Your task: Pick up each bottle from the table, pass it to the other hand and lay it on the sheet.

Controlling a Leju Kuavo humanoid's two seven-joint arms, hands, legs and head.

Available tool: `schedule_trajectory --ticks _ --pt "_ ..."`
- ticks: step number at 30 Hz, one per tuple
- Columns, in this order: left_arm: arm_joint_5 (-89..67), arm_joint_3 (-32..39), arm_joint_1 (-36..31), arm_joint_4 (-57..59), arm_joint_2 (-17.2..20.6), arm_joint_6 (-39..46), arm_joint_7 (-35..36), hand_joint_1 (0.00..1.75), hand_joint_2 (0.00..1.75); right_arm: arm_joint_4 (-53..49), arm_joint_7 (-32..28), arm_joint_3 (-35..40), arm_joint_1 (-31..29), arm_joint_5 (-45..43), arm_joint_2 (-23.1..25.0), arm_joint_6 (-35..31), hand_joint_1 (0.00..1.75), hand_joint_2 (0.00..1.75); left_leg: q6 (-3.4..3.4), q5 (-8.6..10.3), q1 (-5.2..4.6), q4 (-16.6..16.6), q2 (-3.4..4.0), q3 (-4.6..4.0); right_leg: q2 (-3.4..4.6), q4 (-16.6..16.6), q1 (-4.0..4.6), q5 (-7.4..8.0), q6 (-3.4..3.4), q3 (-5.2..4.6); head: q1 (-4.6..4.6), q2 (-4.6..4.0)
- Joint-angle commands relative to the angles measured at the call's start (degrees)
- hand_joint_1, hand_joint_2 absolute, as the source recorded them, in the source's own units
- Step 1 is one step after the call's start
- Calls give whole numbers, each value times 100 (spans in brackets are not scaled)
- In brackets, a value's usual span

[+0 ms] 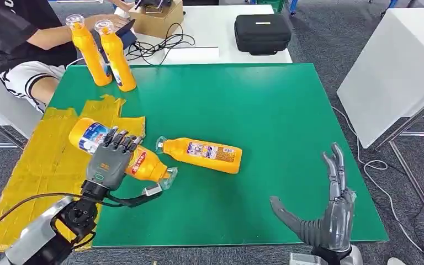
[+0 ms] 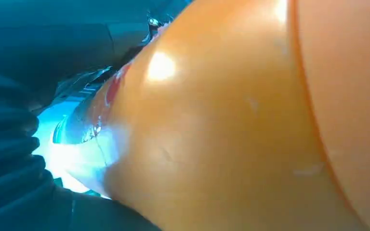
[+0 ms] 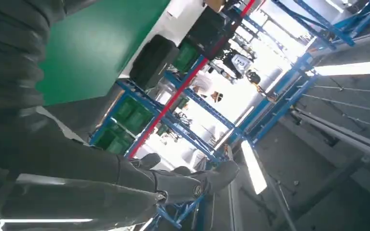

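An orange bottle point(image 1: 150, 165) is held sideways in the air, its base end over the yellow sheet point(image 1: 38, 160) and its clear cap over the green table point(image 1: 265, 105). My left hand point(image 1: 109, 160) lies over its middle with fingers curled around it; the left wrist view shows the bottle point(image 2: 231, 125) right against the palm. A second orange bottle point(image 1: 201, 154) lies on the green just right of it, cap toward the first. Two more bottles point(image 1: 88, 49) point(image 1: 118, 55) stand upright at the back left corner. My right hand point(image 1: 334, 212) is raised at the table's front right, fingers spread, holding nothing.
A person point(image 1: 16, 33) sits at the back left, close behind the upright bottles. Behind the green table, a white table carries a cardboard box point(image 1: 157, 19), cables point(image 1: 160, 47) and a black case point(image 1: 262, 33). Another white table point(image 1: 397, 61) stands to the right.
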Motion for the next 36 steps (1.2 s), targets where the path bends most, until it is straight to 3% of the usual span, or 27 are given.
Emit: schedule_trajectory --ticks 1,12,20,21,22,23,24,36 --pt "-4 1033 -226 1369 -865 -343 -328 175 175 207 236 239 -101 66 -175 20 0 175 -4 -6 4 -8 -14 37 -26 -17 4 -8 12 48 0 0" --pt "1 2373 -38 1739 -1393 -608 -148 175 175 277 621 391 -148 213 -229 133 0 175 -2 -6 2 -8 1 24 -5 -12 3 -3 7 27 -2 0" --pt "-4 2504 129 1636 -1453 -709 -86 175 175 321 710 426 -204 273 -182 263 0 175 -4 -10 4 -6 2 30 -7 -12 4 -7 10 36 0 0" --pt "-4 2512 141 1640 -1472 -721 -110 166 175 332 710 429 -211 282 -178 269 0 175 -2 -4 1 -7 3 14 -1 -8 1 -1 6 18 0 0" --pt "-4 2512 141 1640 -1472 -721 -110 106 175 332 710 429 -211 282 -178 269 0 175 -3 -8 2 -7 5 24 -2 -11 3 -3 9 29 0 0" --pt "-4 2477 158 1661 -1476 -745 -136 10 175 360 707 448 -228 284 -188 287 0 175 -4 -12 5 -7 9 33 -1 -14 6 -5 10 38 -2 0" --pt "-4 2453 163 1675 -1465 -768 -157 0 175 391 704 460 -248 274 -211 287 0 175 -2 -6 2 -8 2 21 -6 -11 2 -3 8 26 0 0" --pt "27 2436 161 1784 -1475 -827 -219 0 175 554 691 606 -337 125 -286 230 0 175 -3 -4 1 -7 0 16 -4 -9 2 -2 6 22 0 0"
